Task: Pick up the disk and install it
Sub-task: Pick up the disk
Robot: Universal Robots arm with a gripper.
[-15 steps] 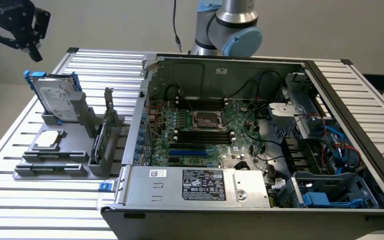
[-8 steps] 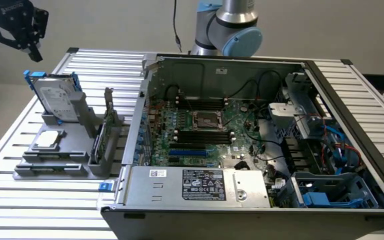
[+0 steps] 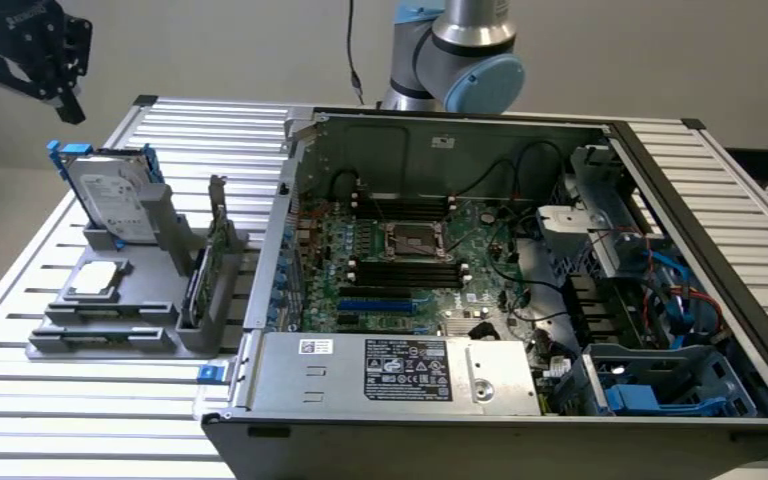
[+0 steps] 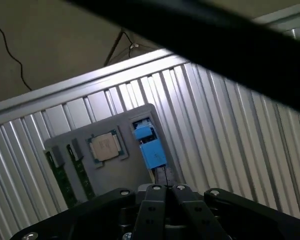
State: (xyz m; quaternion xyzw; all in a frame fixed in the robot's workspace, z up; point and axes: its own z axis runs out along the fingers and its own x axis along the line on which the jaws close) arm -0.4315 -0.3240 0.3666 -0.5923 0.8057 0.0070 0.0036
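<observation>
My tool (image 3: 64, 100) hangs closed and empty over the far corner of the table (image 3: 64, 410), its fingers (image 4: 152, 200) pressed together. In the exterior view the disk (image 3: 107, 195) stands on edge in a grey holder (image 3: 104, 340) at the 9 o'clock side of the open computer case (image 3: 438, 145). The tool sits at about 11 o'clock from the disk, well apart from it.

I judge the disk stiff and fairly heavy for its bulk. Its smooth metal faces could slip, and the blue rails (image 3: 59, 155) are plastic that may give under a pinch. It probably takes knocks badly. The free upper edge looks like the place to take hold, pinching across the two flat faces between the rails.

The disk's lower part is sunk in the holder's slot, so I cannot see how deep or how tightly it sits. From the wrist it shows end-on, mostly as blue plastic, and a dark bar (image 4: 215, 45) hides part of the table. Cables (image 3: 678, 290) crowd the case's 3 to 5 o'clock corner, so I cannot tell which bay takes the disk.
</observation>
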